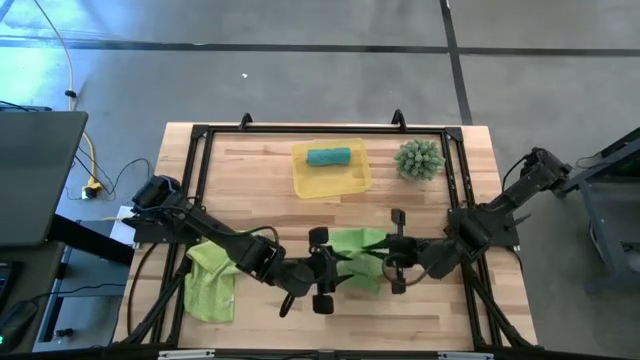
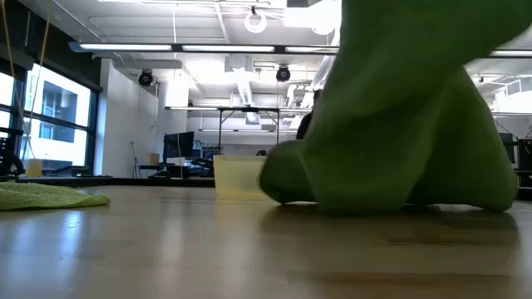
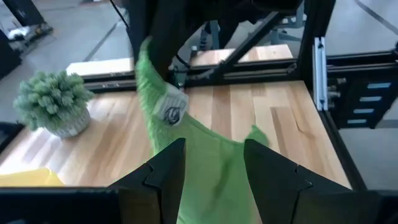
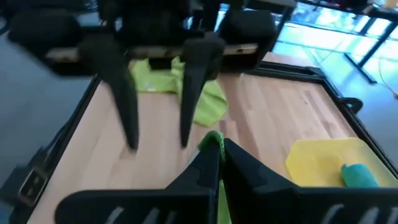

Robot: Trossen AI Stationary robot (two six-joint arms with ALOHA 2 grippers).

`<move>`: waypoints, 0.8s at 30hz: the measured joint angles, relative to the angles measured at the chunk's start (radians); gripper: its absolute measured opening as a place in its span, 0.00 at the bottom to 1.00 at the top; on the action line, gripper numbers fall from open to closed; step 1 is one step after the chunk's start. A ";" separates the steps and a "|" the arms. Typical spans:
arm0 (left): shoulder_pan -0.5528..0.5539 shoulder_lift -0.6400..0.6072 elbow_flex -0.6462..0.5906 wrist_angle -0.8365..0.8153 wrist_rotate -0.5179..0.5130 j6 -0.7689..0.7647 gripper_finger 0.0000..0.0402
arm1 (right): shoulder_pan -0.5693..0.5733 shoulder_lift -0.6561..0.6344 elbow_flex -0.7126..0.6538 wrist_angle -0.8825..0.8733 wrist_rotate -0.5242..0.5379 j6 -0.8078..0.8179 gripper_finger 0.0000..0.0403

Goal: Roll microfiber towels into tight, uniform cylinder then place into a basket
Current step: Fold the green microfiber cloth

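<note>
Rolling of the second towel had barely begun. Right gripper pinched a lifted edge between closed fingers; left gripper stood open, cloth lying between its fingers. Teal roll already lay in the basket. Next probably called for flattening, then rolling tight.

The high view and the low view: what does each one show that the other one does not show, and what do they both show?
Only the high view shows the teal rolled towel in the yellow tray, the spiky plant, and both grippers, left and right, at the middle green towel.

Only the low view shows the room behind the table, with windows and ceiling lights.

Both show the yellow tray, the middle green towel, large and close in the low view, and the second green towel lying loose.
</note>
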 joint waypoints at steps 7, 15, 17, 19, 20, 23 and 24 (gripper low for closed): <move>0.026 0.015 0.000 0.015 0.000 0.035 0.38 | -0.052 0.000 0.035 -0.008 -0.011 0.004 0.00; 0.030 0.106 0.000 -0.046 0.082 -0.013 0.38 | -0.114 0.000 0.088 -0.005 0.028 0.004 0.00; 0.017 0.114 0.000 -0.054 0.086 -0.012 0.38 | -0.126 0.000 0.095 -0.007 0.030 0.004 0.00; 0.004 0.114 0.000 -0.060 0.075 -0.006 0.38 | -0.137 0.000 0.100 -0.012 0.020 0.004 0.00; -0.004 0.114 0.000 -0.053 0.054 0.014 0.38 | -0.141 0.000 0.101 -0.013 0.013 0.004 0.00; -0.032 0.114 0.000 0.008 -0.076 0.161 0.38 | -0.154 0.000 0.101 -0.028 -0.025 0.015 0.00; -0.039 0.114 0.000 0.034 -0.122 0.232 0.38 | -0.158 0.000 0.101 -0.028 -0.034 0.032 0.00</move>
